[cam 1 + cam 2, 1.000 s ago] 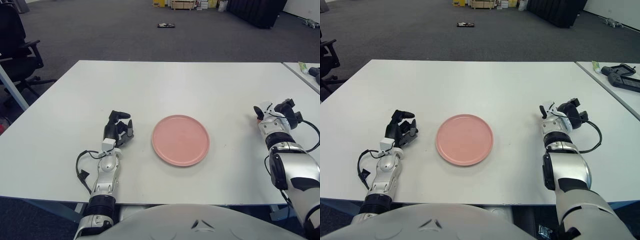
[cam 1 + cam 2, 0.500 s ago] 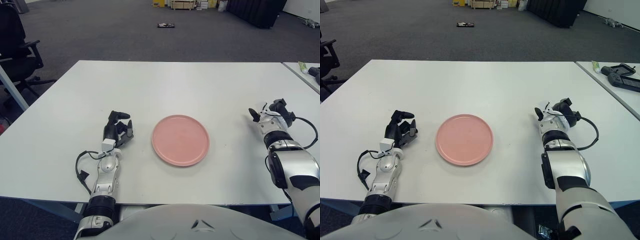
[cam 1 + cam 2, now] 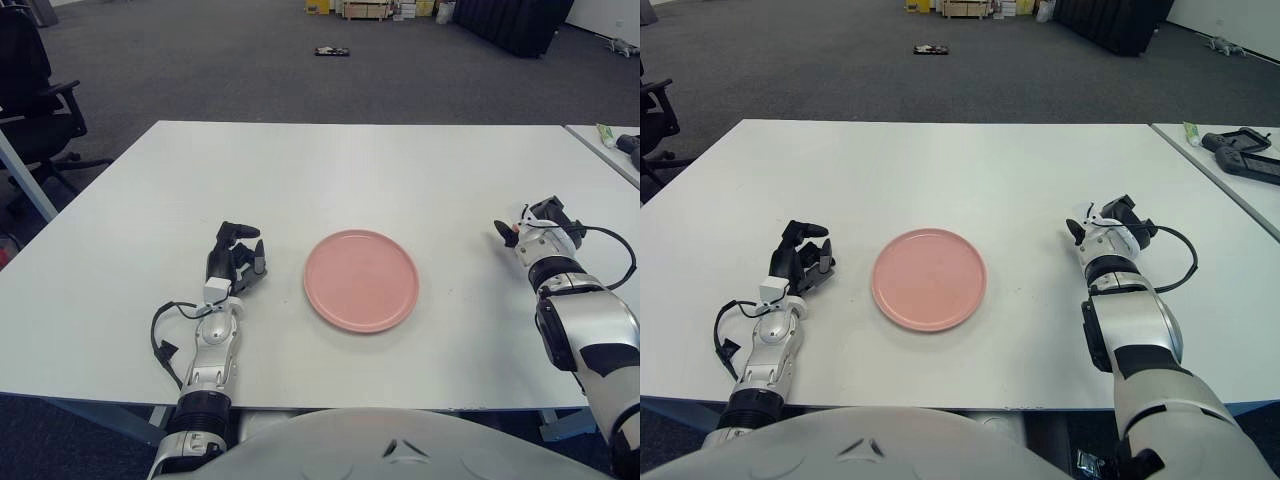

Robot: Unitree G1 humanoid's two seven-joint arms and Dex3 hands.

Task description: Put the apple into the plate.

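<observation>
Plate (image 3: 360,280) set mid-table, bare. Apple not seen; possibly hidden in right hand (image 3: 1102,230), right of plate, grip cannot be told. Left hand (image 3: 235,262) curled, nothing held, left of plate.

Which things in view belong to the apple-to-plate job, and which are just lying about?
Job: pink plate; right hand, right of it; left hand, idle, left of it. No apple plainly visible.
Lying about: office chair; black device and tube, far right.
</observation>
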